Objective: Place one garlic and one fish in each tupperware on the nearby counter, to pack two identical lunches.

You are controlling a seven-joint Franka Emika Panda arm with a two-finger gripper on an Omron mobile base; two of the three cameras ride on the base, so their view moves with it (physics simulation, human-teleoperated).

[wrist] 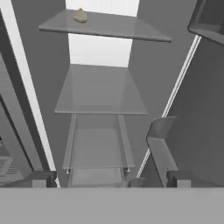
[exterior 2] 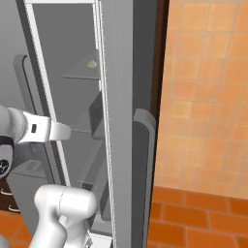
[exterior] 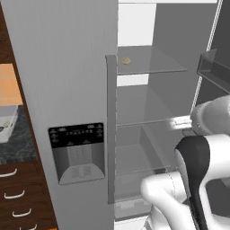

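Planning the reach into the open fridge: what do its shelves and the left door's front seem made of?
Shelves: likely glass or clear plastic, smooth; the top one shows the bright back wall through it. Left door: looks like brushed grey metal, matte, evenly shaded, though rendering leaves it open.

A white robot arm [exterior 2: 36,128] reaches into an open grey fridge [exterior 2: 116,121]. A small garlic [exterior 2: 90,64] sits on its upper shelf [exterior 2: 82,72], beside an orange tiled wall [exterior 2: 208,97].
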